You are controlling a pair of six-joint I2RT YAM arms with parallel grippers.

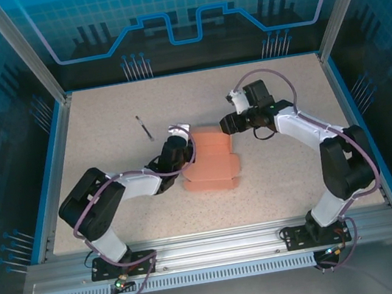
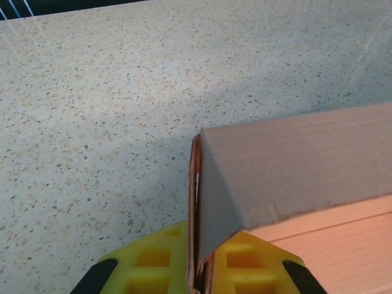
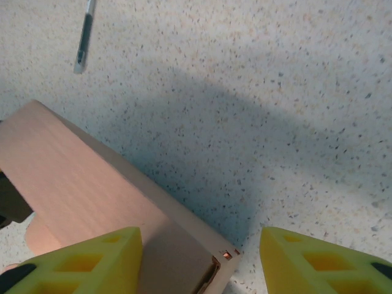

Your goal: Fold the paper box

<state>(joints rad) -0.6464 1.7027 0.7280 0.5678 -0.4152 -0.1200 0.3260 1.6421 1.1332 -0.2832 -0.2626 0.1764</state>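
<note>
Two arms meet over the paper box (image 1: 210,163), which lies near the middle of the worktop (image 1: 103,124). The left gripper (image 1: 182,145) is at its left edge and the right gripper (image 1: 225,124) at its far right corner, while a thin dark stick (image 1: 144,127) lies apart toward the far left corner. At the left wrist, the left gripper (image 2: 196,269) has its yellow fingers (image 2: 153,266) clamped together on a thin raised edge of the paper box (image 2: 294,177). At the right wrist, the right gripper (image 3: 202,263) holds its fingers (image 3: 318,263) wide apart, with a corner of the paper box (image 3: 92,184) between them and the thin dark stick (image 3: 84,37) beyond.
</note>
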